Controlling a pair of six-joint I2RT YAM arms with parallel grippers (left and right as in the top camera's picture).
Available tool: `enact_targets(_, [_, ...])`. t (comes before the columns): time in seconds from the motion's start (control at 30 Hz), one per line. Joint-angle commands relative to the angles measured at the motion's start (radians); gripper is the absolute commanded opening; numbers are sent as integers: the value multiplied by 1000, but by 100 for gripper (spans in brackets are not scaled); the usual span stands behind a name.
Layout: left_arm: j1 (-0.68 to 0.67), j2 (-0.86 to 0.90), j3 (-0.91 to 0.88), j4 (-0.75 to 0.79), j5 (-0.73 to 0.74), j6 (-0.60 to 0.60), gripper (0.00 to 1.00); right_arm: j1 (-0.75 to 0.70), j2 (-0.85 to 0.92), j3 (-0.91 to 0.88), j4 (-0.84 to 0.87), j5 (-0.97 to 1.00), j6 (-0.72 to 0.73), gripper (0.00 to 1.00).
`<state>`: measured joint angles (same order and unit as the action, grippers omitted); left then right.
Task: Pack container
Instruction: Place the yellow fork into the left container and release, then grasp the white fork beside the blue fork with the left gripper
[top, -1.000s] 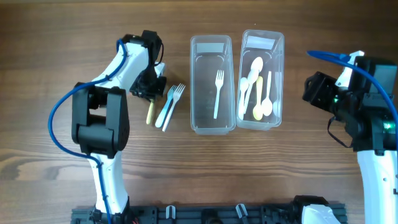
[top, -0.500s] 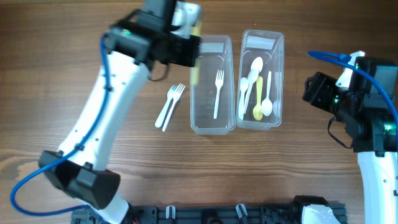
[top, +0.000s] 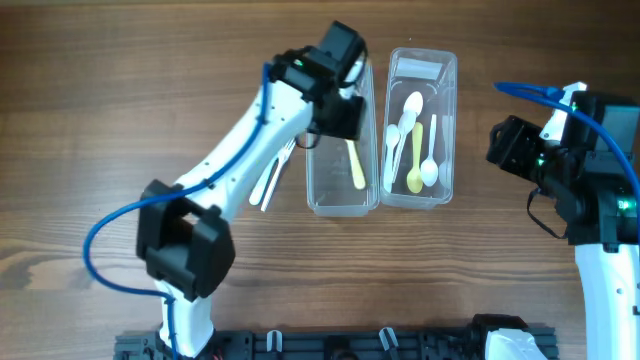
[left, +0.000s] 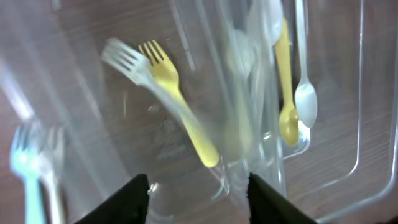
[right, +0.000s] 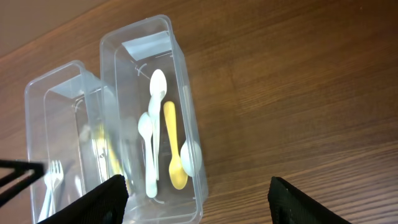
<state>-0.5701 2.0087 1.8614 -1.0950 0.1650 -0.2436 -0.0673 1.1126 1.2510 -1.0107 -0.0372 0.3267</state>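
Observation:
Two clear containers stand side by side. The left container (top: 335, 198) holds a yellow fork (top: 356, 165) lying free, and in the left wrist view a white fork (left: 127, 61) crosses the yellow fork (left: 168, 93). My left gripper (top: 345, 122) hovers over this container, open (left: 198, 200), with nothing between its fingers. The right container (top: 448, 120) holds several white spoons and a yellow spoon (top: 416, 160). My right gripper (top: 497, 145) stands open to the right of the containers, empty (right: 199, 202).
Two pale forks (top: 268, 185) lie on the wooden table left of the left container, partly under my left arm. They show blurred at the left edge of the left wrist view (left: 28, 163). A blue cable hangs off each arm.
My left gripper lifted the yellow fork from the table, swung right over the left container and opened. The fork now lies inside. The right arm has not moved.

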Motion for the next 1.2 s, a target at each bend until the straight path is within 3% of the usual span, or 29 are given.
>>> enact_targets(0.0, [77,-134,56,-82,-70,65,63,-2,-15,1,-3,-2,-10,73])
enact_targets(0.13, [155,-168,55,-176,-244,151,72,-2,-15,1,-3,-2,-10,73])
enact_targets(0.27, [232,-139,2,-185,-259,190,76,-2,-15,1,-3,-2,-10,73])
enact_targets(0.43, [271,-79,-125,-157,-171,290,64,-2,-15,1,-4,-1,-12,73])
enact_targets(1.17, [157,-48,-509,169,-87,293,56,-2,-15,1,-17,-1,-12,73])
